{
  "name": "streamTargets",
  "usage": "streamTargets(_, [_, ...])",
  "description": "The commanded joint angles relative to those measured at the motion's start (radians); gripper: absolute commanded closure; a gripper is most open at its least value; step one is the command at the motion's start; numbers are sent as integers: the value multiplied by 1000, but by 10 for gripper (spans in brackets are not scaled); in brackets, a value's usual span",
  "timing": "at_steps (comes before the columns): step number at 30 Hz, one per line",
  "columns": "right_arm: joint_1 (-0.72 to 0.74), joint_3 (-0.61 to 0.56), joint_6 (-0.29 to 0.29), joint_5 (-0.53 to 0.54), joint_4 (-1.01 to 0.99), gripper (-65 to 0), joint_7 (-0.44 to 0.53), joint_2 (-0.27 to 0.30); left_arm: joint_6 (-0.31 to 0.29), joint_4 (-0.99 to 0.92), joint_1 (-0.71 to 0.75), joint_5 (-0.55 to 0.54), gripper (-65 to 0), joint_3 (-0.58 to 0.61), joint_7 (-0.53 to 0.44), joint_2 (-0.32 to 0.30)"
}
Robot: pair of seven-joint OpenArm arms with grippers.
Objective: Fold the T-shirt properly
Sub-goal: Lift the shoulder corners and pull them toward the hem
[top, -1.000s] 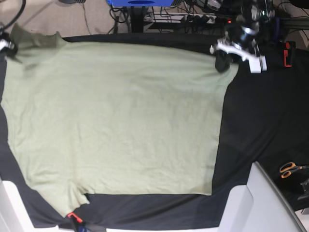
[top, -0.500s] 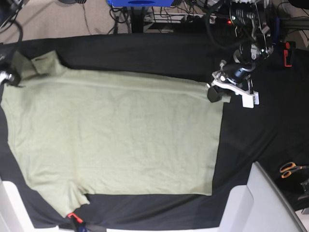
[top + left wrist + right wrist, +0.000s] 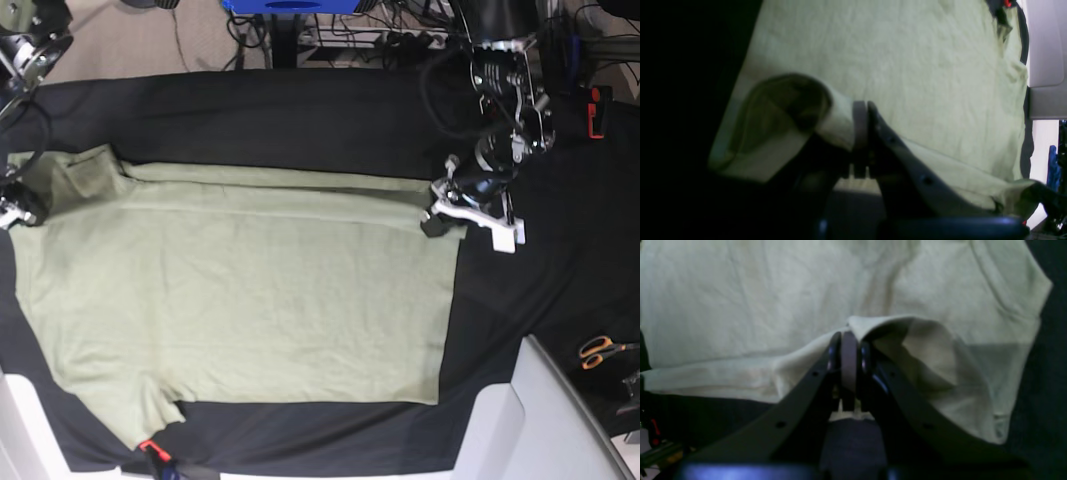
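Both grippers, left [image 3: 432,222] and right [image 3: 22,212], clench the T-shirt's [image 3: 240,300] far edge.

One T-shirt [image 3: 240,300], two claws [image 3: 432,222] [image 3: 12,212], one black table cloth [image 3: 540,270], one pair of scissors [image 3: 600,350].

Carrying everything: a table [image 3: 300,110] draped in a black cloth [image 3: 540,290]. Lying spread across most of it: the pale green T-shirt [image 3: 240,300], far edge rising in a fold off the cloth. Resting near the right edge: orange-handled scissors [image 3: 600,350]. Showing bare black beyond the shirt's right side.
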Motion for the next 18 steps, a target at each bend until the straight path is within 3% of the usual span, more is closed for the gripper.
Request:
streamTargets(1, [39, -34, 5, 20, -6, -3, 44, 34, -6, 5, -26, -15, 0, -1, -16, -4])
streamTargets(6, [74, -101, 5, 20, -87, -3, 136, 48, -6, -47, -78, -12, 0, -1, -16, -6])
streamTargets(13, [97, -104, 5, 20, -110, -3, 209, 57, 3, -73, -149, 178, 0, -3, -18, 36])
streamTargets(18, [111, -104, 5, 18, -119, -3, 245, 62, 3, -76, -195, 227, 0, -1, -19, 59])
